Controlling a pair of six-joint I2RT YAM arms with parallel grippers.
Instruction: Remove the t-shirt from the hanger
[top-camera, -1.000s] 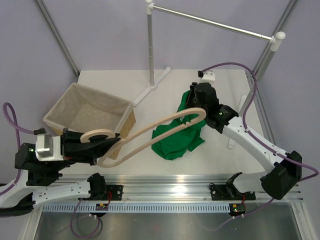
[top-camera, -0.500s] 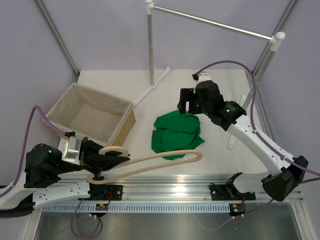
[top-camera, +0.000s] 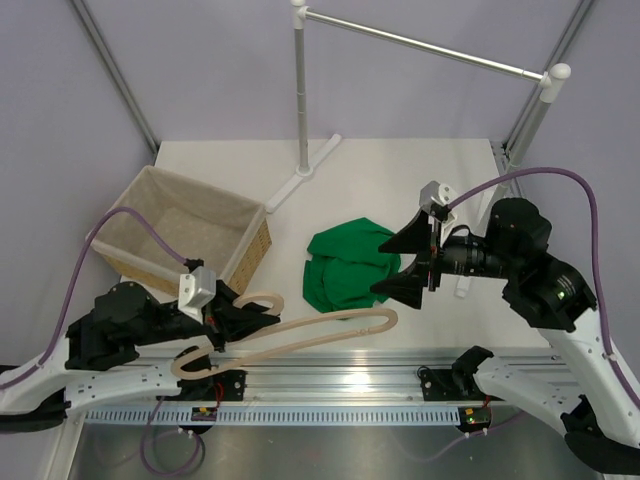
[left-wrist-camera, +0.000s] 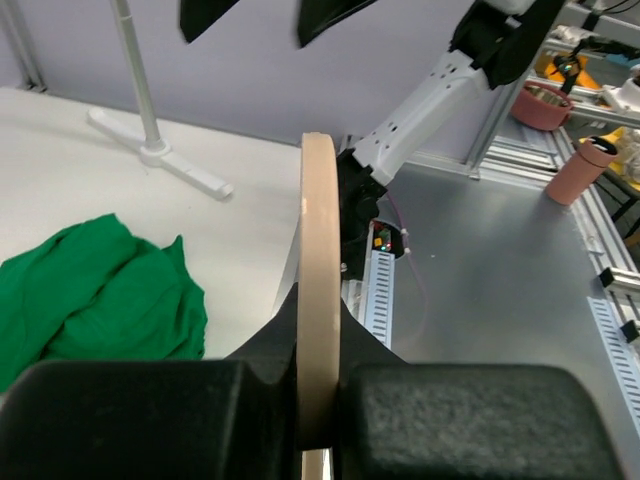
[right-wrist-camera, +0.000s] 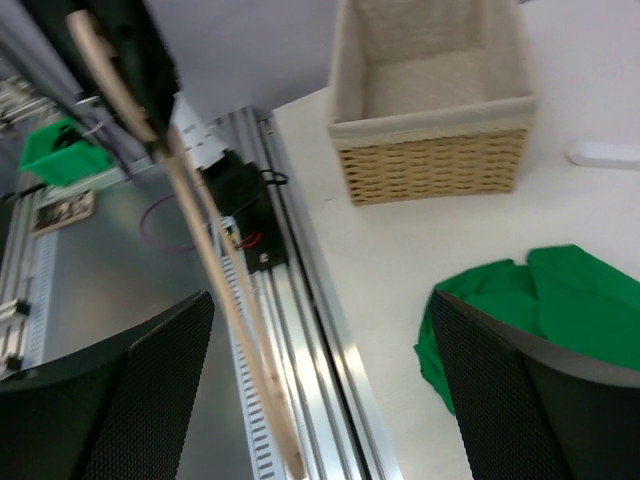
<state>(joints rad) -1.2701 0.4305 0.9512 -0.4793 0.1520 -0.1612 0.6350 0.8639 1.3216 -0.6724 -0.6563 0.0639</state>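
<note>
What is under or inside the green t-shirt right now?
The t-shirt lies crumpled on the white table. The hanger is outside it, clamped in the left hand. Nothing pokes out; what its folds cover cannot be seen.

- I can read no words, numbers or brand marks in any view.
- The hanger (left-wrist-camera: 319, 270) clamped in my left gripper (left-wrist-camera: 320, 405) shows bare wood, no print.
- The small board (left-wrist-camera: 381, 240) with coloured dots is too small to read.
</note>
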